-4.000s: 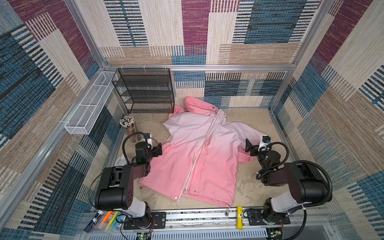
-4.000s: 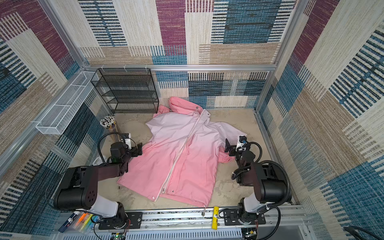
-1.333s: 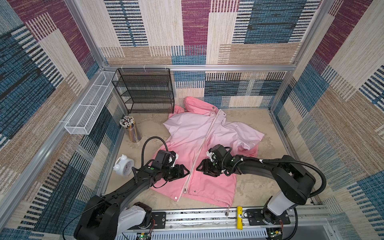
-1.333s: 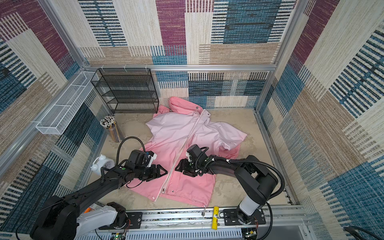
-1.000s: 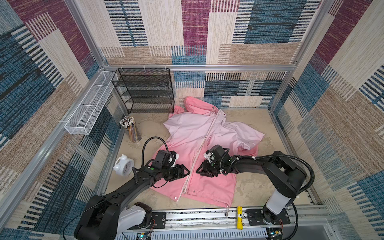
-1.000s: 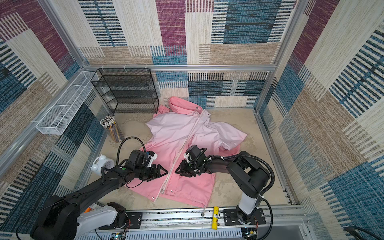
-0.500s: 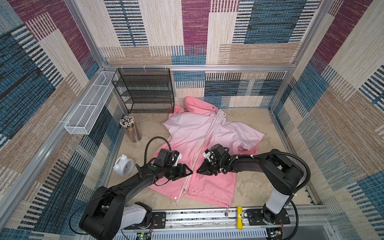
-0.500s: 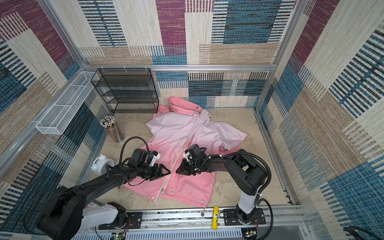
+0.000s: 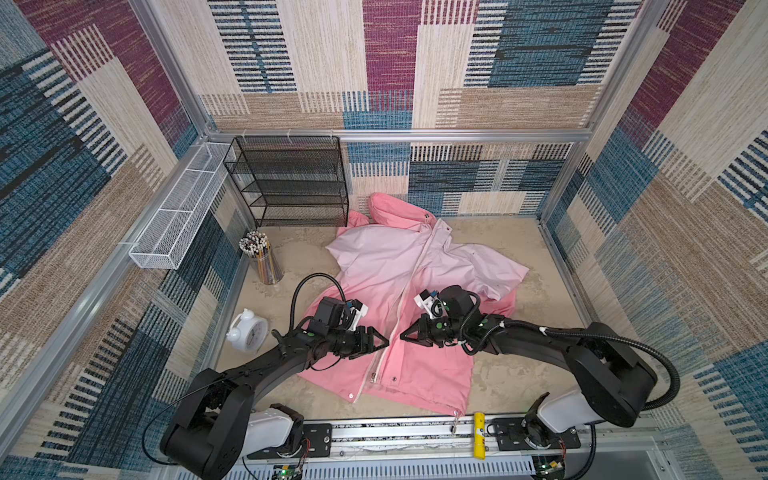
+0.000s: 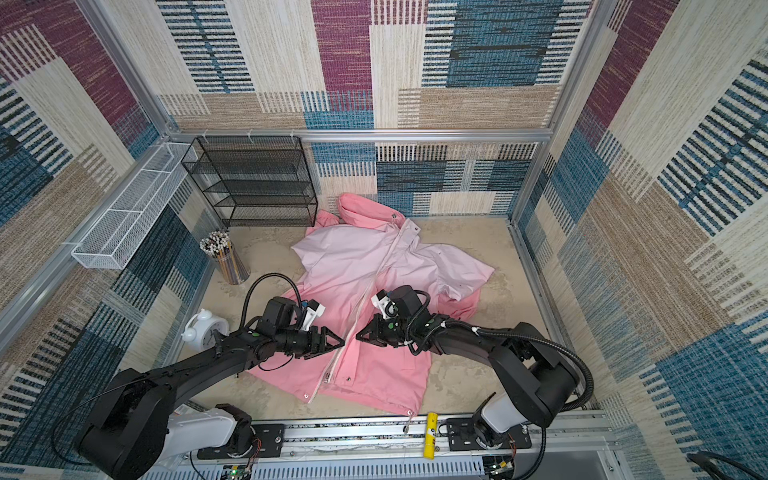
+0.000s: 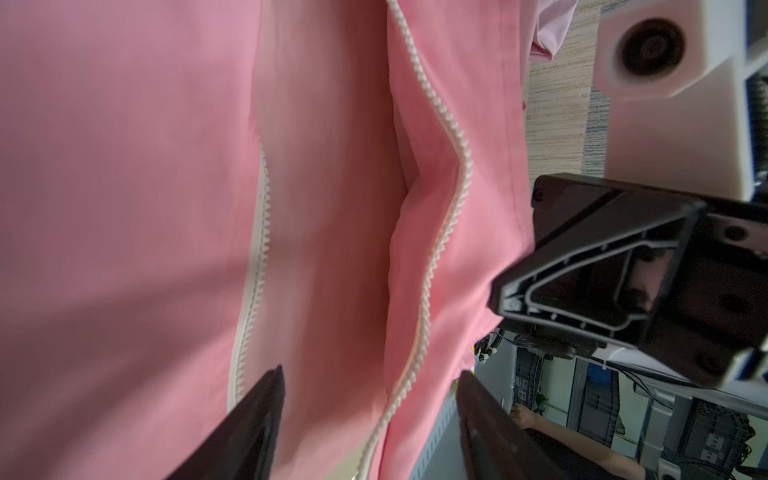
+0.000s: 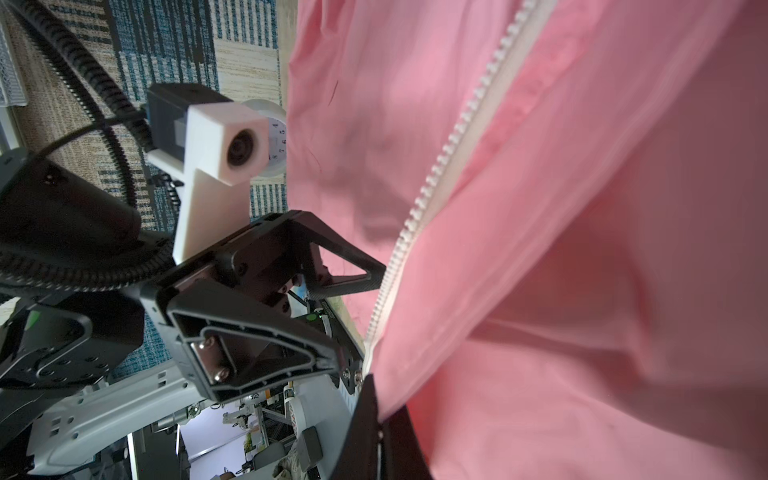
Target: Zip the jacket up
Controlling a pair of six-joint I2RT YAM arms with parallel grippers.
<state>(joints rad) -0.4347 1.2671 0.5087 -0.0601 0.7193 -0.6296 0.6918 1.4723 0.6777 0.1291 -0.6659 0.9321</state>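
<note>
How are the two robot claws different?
The left gripper is open, fingers spread over the jacket; the right gripper is shut, pinching the jacket's edge. The left gripper comes at the zipper from the left, the right gripper from the right. Both are black and face each other.

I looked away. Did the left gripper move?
Yes. The left gripper moved away from the pencil cup, out over the jacket toward its white zipper.

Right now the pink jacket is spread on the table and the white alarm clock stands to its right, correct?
Not quite. The white alarm clock stands to the left of the pink jacket, not to its right; both top views show this. The jacket is spread on the table, as you said.
</note>
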